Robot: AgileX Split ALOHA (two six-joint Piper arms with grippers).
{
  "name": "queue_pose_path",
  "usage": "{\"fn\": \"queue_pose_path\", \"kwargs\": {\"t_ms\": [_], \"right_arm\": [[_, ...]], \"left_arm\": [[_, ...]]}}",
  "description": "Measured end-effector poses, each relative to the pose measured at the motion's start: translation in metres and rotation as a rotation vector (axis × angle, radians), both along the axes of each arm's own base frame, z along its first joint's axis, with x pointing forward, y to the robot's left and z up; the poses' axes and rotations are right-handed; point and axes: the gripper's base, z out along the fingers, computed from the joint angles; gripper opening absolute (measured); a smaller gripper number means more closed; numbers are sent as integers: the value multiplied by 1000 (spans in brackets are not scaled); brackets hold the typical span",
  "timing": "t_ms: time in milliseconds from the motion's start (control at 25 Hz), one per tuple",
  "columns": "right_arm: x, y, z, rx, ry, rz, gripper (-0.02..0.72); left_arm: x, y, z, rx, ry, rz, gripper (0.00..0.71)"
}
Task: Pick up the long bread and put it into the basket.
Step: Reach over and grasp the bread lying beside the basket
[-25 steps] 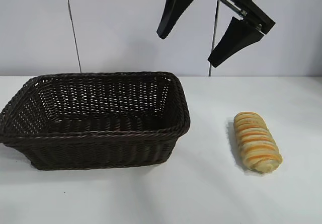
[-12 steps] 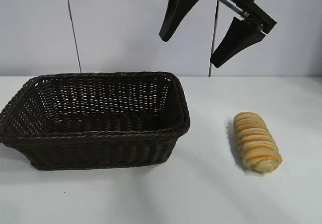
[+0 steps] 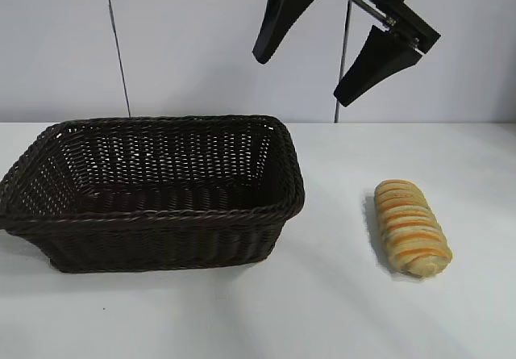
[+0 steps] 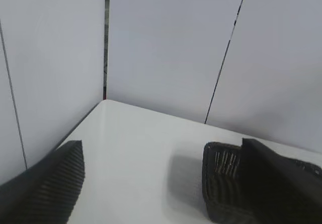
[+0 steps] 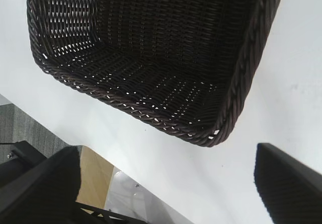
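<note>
On the white worktop (image 3: 339, 310), the long bread (image 3: 410, 227) lies on its side, well apart from the basket (image 3: 153, 189) and to its right in the exterior view, untouched. High above the gap between them hangs the right gripper (image 3: 310, 52), jaws spread wide and holding nothing. The left gripper (image 4: 161, 178) shows only in its own wrist view, likewise wide open and empty, well away from the basket. The loaf looks light and soft (a hard pinch would likely dent it), with a dry crust that should not slip. Best hold, I judge, is across the narrow middle, fingers on the two long flanks, closing gently.
</note>
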Motion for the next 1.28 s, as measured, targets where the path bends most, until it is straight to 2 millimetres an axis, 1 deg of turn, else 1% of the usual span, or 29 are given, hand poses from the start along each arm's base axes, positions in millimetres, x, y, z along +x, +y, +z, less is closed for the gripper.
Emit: {"fn": "queue_pose_path", "kwargs": {"t_ms": [160, 240, 320, 600, 880, 1280], "right_arm": [[0, 0, 0, 1, 1, 0, 650], [0, 0, 0, 1, 1, 0, 650], [0, 0, 0, 1, 1, 0, 650], [0, 0, 0, 1, 1, 1, 650], [0, 0, 0, 1, 1, 1, 650], [0, 0, 0, 3, 2, 1, 650]], "left_arm": [[15, 4, -27, -24, 107, -1, 605], [20, 5, -37, -33, 145, -1, 605], [23, 5, -42, -39, 165, -1, 605], [22, 6, -42, -37, 166, 11, 605], [22, 7, -42, -34, 166, -25, 605], [22, 8, -42, -64, 163, -19, 605]]}}
